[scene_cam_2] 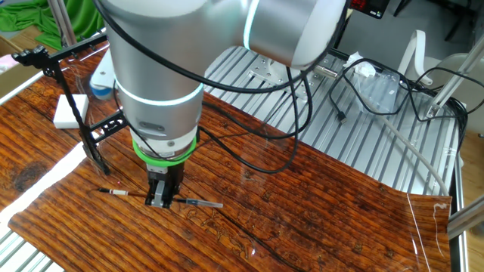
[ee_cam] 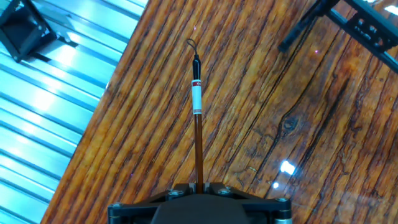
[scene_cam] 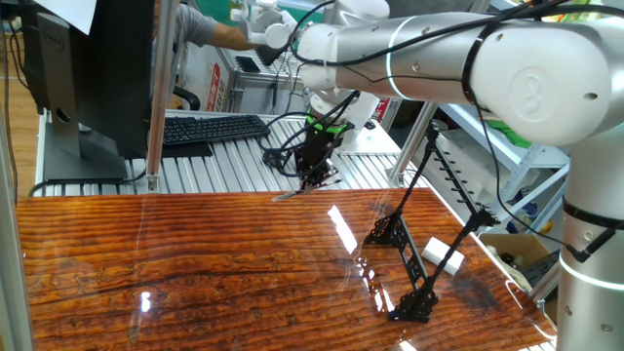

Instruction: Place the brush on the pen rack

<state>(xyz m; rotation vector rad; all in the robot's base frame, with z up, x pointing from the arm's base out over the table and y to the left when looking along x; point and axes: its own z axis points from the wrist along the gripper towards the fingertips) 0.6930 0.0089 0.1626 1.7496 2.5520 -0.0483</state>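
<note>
The brush [ee_cam: 198, 124] is a thin dark stick with a white and red band. In the hand view it runs straight out from between my fingers over the wooden table. In the other fixed view it [scene_cam_2: 198, 202] lies level, well above the wood, sticking out on both sides of my gripper [scene_cam_2: 159, 199]. My gripper [ee_cam: 199, 185] is shut on the brush near its middle. It is near the table's far edge in one fixed view [scene_cam: 314, 181]. The pen rack [scene_cam: 417, 249] is a long black frame standing to the right, apart from the gripper [scene_cam_2: 76, 102].
A white box [scene_cam: 441, 252] lies beside the pen rack [ee_cam: 364, 28]. A small black frame [ee_cam: 25, 28] sits on the metal slats past the table edge. A keyboard [scene_cam: 210, 127], a monitor [scene_cam: 88, 68] and black cables [scene_cam: 281, 156] are behind the table.
</note>
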